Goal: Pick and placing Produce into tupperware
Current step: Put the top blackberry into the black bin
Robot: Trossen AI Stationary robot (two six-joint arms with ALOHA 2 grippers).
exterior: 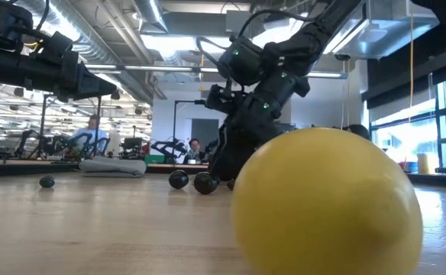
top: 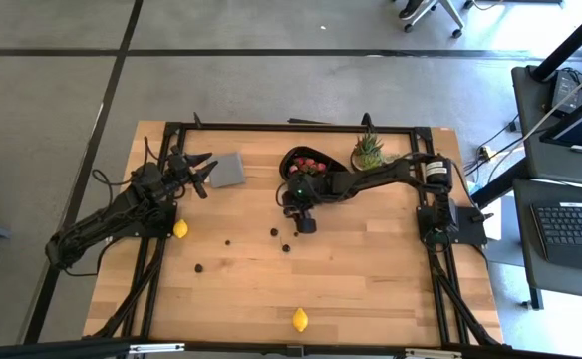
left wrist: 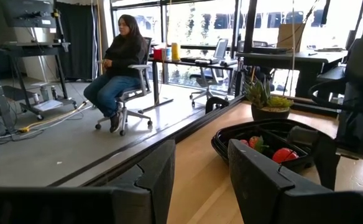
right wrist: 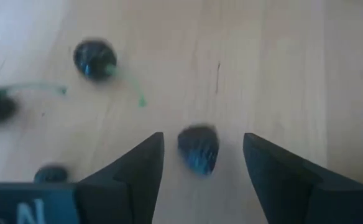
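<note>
The black oval tupperware (top: 293, 160) at the table's far middle holds red strawberry pieces (top: 311, 166). Small dark berries (top: 274, 232) lie scattered on the wood in front of it. My right gripper (right wrist: 203, 135) slants down just near of the tray, open, with one dark berry (right wrist: 198, 150) lying on the table between its fingers; a gap shows on each side. One lemon (top: 180, 228) rests at the left, another (top: 300, 319) near the front edge. My left gripper (left wrist: 200, 168) waits open and level at the far left, holding nothing.
A spiky potted plant (top: 369, 152) stands right of the tray. A flat grey square (top: 228, 170) lies by my left gripper (top: 203, 172). More berries (right wrist: 94, 59) lie just beyond my right fingers. A person sits on a chair (left wrist: 120, 68) beyond the table.
</note>
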